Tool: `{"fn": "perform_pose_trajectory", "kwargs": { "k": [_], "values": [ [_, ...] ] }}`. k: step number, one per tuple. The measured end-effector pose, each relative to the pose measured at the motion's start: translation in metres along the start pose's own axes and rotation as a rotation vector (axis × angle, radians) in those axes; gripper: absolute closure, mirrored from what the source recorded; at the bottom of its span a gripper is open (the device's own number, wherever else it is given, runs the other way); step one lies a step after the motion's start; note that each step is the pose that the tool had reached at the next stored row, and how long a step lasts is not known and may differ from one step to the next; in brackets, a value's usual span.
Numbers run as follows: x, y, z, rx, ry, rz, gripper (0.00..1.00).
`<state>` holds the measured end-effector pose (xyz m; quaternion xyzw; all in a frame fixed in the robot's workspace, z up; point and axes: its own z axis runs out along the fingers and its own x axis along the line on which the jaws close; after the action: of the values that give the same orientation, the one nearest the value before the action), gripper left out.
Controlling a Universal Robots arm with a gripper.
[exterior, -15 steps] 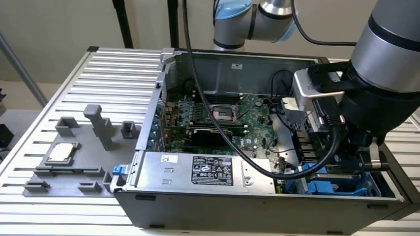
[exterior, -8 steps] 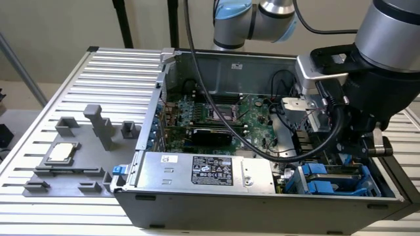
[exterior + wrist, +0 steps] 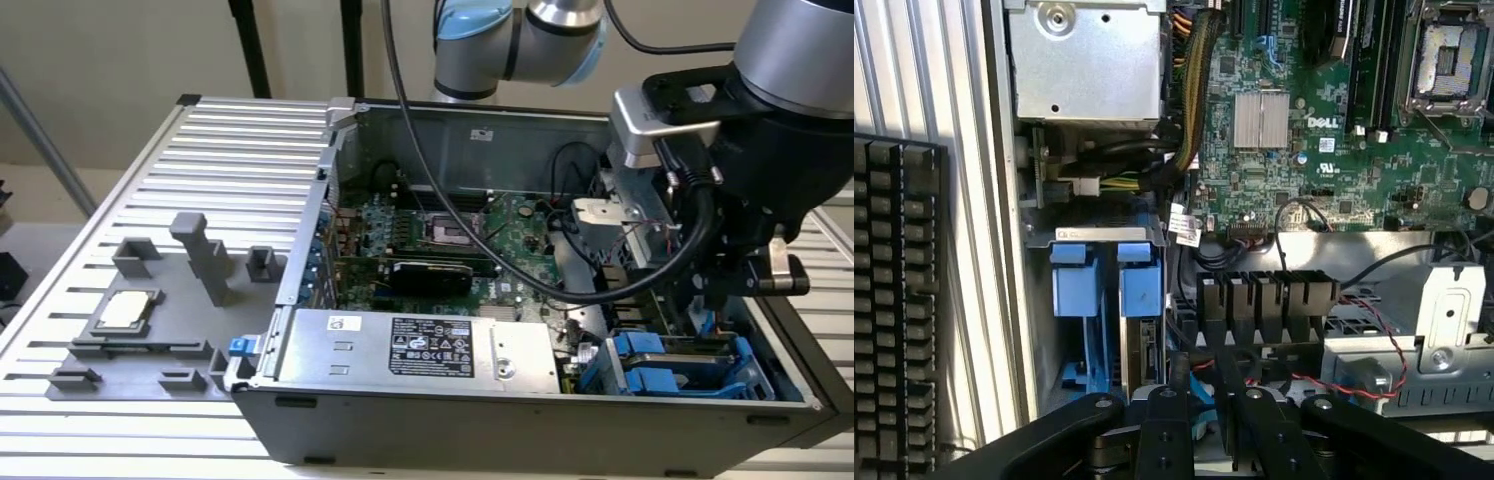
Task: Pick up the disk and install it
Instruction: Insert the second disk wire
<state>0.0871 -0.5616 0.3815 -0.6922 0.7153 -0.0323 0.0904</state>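
The disk (image 3: 1142, 345) stands on edge in the drive bay, grey with a white label, under a blue carrier rail (image 3: 1141, 285). Its near end runs in between the black fingers of my gripper (image 3: 1204, 420), which is part open. A second blue carrier (image 3: 1076, 285) sits in the slot beside it. In the exterior view the arm's wrist (image 3: 761, 200) reaches down into the open computer case (image 3: 534, 420) at the exterior view's right, above the blue carriers (image 3: 654, 365); the fingers show below the wrist there.
A silver power supply (image 3: 427, 345) with a black label fills the case's front. The motherboard (image 3: 441, 235) lies behind it. A grey fixture (image 3: 147, 330) holding a small square chip (image 3: 120, 310) sits outside at the exterior view's left. A black keyboard (image 3: 894, 300) lies beside the case, and cables (image 3: 1194, 90) cross near the bay.
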Motion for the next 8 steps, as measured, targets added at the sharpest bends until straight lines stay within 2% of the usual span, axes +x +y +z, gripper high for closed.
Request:
{"fn": "perform_pose_trajectory", "kwargs": {
  "k": [8],
  "values": [
    [-0.0039,-0.0060,0.0012,0.0008,0.0024,0.014,0.73]
  ]
}}
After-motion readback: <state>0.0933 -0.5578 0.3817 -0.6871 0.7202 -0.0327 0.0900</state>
